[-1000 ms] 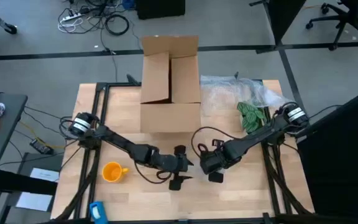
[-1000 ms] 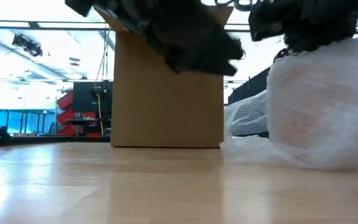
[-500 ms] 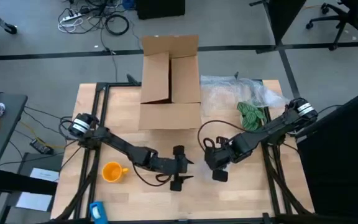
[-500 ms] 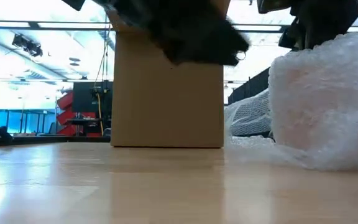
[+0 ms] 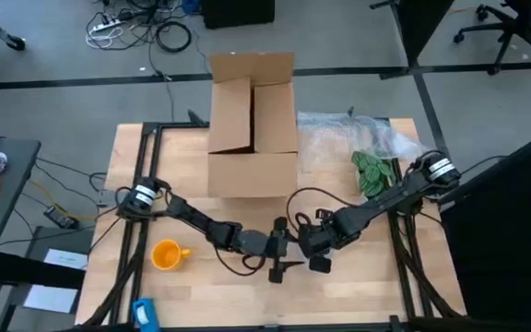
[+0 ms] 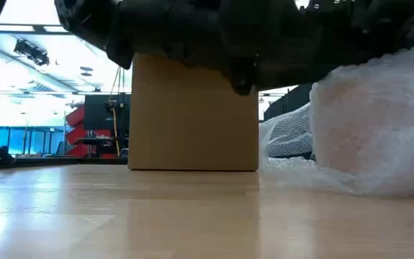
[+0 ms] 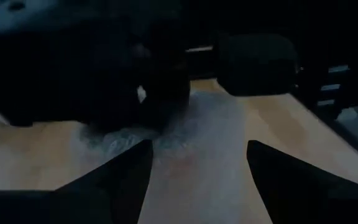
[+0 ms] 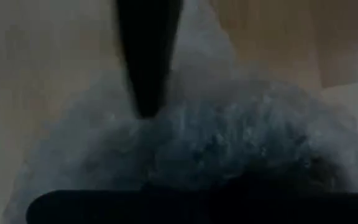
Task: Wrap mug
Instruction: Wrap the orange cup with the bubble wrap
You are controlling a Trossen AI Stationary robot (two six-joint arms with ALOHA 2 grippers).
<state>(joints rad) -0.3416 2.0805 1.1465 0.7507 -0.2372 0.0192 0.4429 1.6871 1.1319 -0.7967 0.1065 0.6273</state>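
Centrally, left pincer [image 5: 278, 255] spread wide, facing right pincer [image 5: 315, 245], mug [image 5: 167, 254] apart

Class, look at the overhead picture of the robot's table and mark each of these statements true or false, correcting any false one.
1. The mug stands inside the cardboard box. False: it sits on the table, near the front left.
2. The two grippers are close together near the table's middle front. True: left gripper, right gripper.
3. The box is open at the top. True.
4. The mug is already wrapped. False: it is bare.
5. A green item lies left of the box. False: right.
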